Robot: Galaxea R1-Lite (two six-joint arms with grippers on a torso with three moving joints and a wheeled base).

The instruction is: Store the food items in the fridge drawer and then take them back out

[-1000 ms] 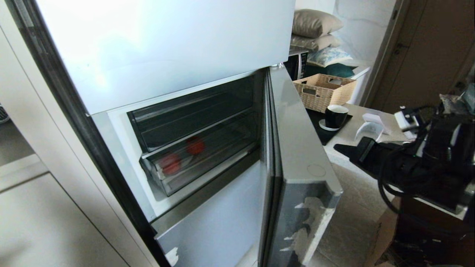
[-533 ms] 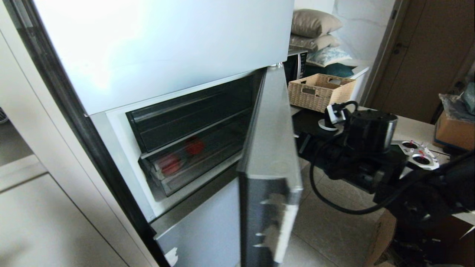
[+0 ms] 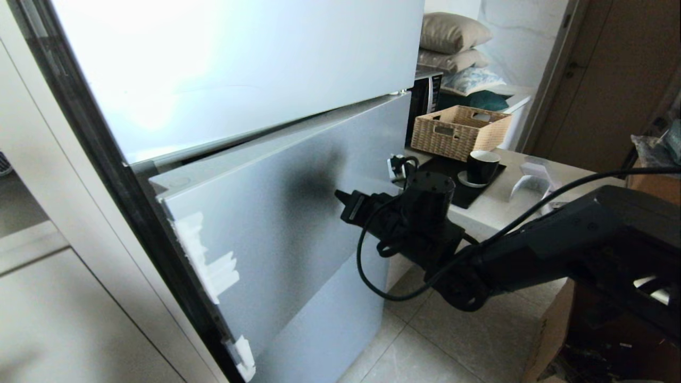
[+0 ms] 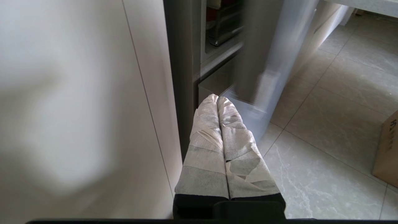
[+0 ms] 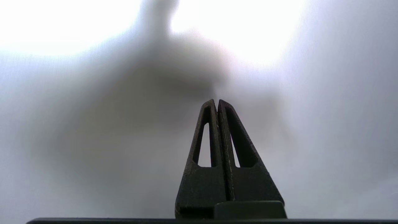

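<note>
The grey fridge door (image 3: 276, 213) stands almost closed, with a narrow gap along its top edge. It hides the food items and the fridge drawer in the head view. In the left wrist view the door (image 4: 273, 62) is blurred, and a corner of a clear drawer (image 4: 224, 29) shows through the gap. My right gripper (image 3: 340, 198) is shut and empty. Its tip (image 5: 217, 101) points at the door's face, right by its own shadow; I cannot tell if it touches. My left gripper (image 4: 217, 98), wrapped in white tape, is shut and hangs low by the fridge's bottom corner.
To the right of the fridge a counter (image 3: 505, 202) carries a wicker basket (image 3: 460, 130) and a black cup (image 3: 481, 166), with a microwave (image 3: 425, 93) and pillows (image 3: 452, 32) behind. A white cabinet panel (image 3: 53, 319) flanks the fridge. A cardboard box (image 4: 387, 149) stands on the tiled floor.
The fridge door has swung from wide open to nearly closed. My right arm has reached leftward with it. The drawer and the two red foods have gone out of sight behind the door.
</note>
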